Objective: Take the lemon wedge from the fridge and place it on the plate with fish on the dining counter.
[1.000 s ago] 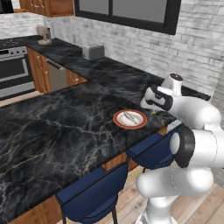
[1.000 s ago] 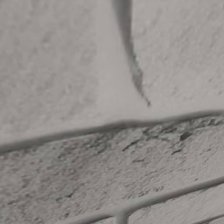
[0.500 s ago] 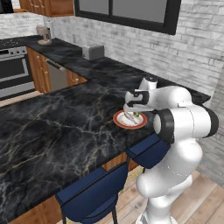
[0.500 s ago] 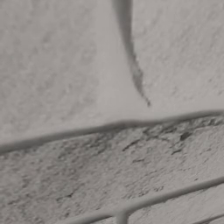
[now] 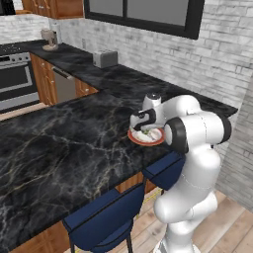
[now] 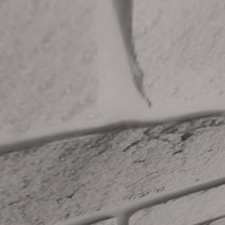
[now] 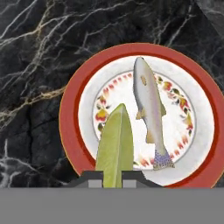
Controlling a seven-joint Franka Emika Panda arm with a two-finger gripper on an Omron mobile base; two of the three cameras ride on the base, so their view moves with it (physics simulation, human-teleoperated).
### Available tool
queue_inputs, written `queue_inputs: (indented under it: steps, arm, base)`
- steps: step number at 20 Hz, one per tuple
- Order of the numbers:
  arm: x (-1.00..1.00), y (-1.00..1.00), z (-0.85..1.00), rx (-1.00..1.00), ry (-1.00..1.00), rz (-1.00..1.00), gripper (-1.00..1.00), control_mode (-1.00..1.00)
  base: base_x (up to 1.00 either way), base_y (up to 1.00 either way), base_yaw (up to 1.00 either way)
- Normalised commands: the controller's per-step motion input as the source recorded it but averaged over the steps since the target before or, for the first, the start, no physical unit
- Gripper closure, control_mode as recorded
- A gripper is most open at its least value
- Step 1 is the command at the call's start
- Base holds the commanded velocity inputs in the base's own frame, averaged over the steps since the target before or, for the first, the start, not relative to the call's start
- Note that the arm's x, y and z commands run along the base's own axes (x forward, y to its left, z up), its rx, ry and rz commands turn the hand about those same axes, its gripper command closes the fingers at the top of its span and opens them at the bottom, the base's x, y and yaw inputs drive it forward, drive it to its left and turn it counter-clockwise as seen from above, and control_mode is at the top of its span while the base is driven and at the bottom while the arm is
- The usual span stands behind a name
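Lemon (image 7: pixel 115 146) clamped in the gripper (image 7: pixel 113 177) at lower centre, over the plate (image 7: pixel 70 113); lower gently beside the fish (image 7: pixel 148 103) (not onto it), then let go.

Red-rimmed plate (image 7: pixel 70 127) with floral white centre, silvery-grey fish (image 7: pixel 148 103), yellow-green lemon wedge (image 7: pixel 114 148), black gold-veined dining counter (image 7: pixel 39 52).

A pale brick wall (image 5: pixel 222 54) carries a dark-framed window (image 5: pixel 143 15). Below it stand wood cabinets (image 5: pixel 47 79), a steel oven (image 5: pixel 17 81) and a toaster (image 5: pixel 105 59). Blue stools (image 5: pixel 104 217) stand on a plank floor (image 5: pixel 232 222).
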Motion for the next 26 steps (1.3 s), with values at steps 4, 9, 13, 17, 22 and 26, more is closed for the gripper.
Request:
queue_inputs:
  steps: [4, 9, 13, 17, 22, 26]
  arm:
    - [0.41, 0.06, -0.25, 0.00, -0.06, 0.01, 1.00, -1.00]
    - [0.19, 0.00, -0.25, 0.00, -0.02, 0.02, 1.00, -1.00]
    - [0.38, -0.03, -0.14, 0.00, -0.07, 0.00, 1.00, -1.00]
    - [0.08, -0.05, -0.10, 0.00, -0.03, 0.00, -1.00, -1.00]
    - [0.00, 0.02, 0.38, 0.00, 0.00, -0.01, -1.00, -1.00]
    - [-0.41, 0.00, 1.00, 0.02, -0.01, -0.01, -1.00, -1.00]
  base:
    - [0.00, 0.00, 0.00]
    - [0.00, 0.00, 0.00]
    - [0.00, 0.00, 0.00]
    - [0.00, 0.00, 0.00]
    - [0.00, 0.00, 0.00]
    - [0.00, 0.00, 0.00]
